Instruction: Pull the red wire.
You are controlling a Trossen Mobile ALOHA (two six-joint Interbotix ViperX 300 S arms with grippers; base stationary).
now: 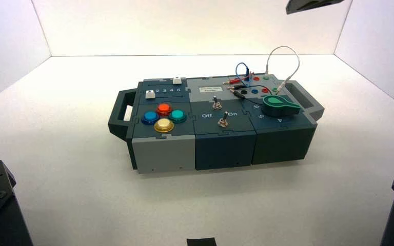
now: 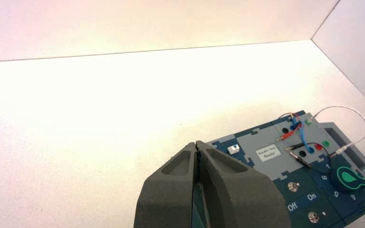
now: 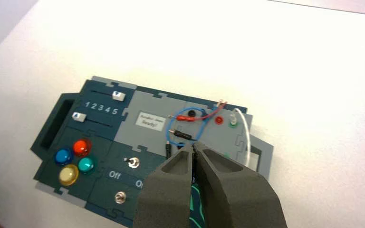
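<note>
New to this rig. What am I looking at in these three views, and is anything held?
It's a two-armed robot standing before a box of controls. The high view looks down from above and behind the arms; the other two come from cameras on the wrists.

The left tool fills the foreground of the left wrist view, the right tool that of the right. Both are shut with nothing between the fingers, and both hover clear of the box.

On the box's left are two sliders and four buttons; in the middle, two switches; on the right, a green knob. Behind the knob are sockets and wires: white, blue, black, and the red wire, the one to pull. Its near plug lies loose on the panel.
</note>
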